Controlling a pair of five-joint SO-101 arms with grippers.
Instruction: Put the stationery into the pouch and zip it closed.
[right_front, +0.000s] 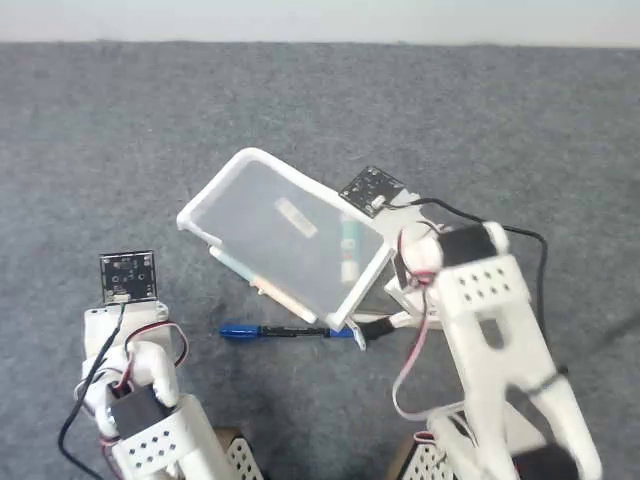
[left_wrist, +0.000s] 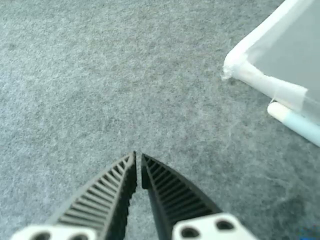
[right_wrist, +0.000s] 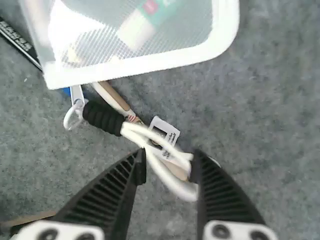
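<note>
Nearest your right wrist camera, the right gripper (right_wrist: 167, 167) has its jaws partly open around the pull cord (right_wrist: 145, 141), a white loop with a black sleeve (a small paper tag hangs on it too). The cord lies loosely between the jaws, so I do not yet read it as a hold. It runs to one corner of the pouch (right_wrist: 150, 62), which lies flat on the grey carpet (right_front: 150, 120).

Through the pouch's mesh you can see a green-and-white stick (right_wrist: 145, 17) inside, so part of the loading is done. At the corner by the cord, a wooden pencil (right_wrist: 112, 100) juts from under the pouch's edge. I cannot tell whether its other end is in the mouth or merely underneath. A blue pen (right_front: 285, 331) lies on the carpet just beside the pouch's edge nearest the arms, plainly outside it.

Your left gripper (left_wrist: 138, 167) hovers over bare carpet, apart from the pouch corner opposite the cord. Its fingers are almost together with nothing between them.

By my judgement you are partway through. The pen has yet to go in, perhaps the pencil too. The zip does not look drawn, though the frames do not show its track clearly.
</note>
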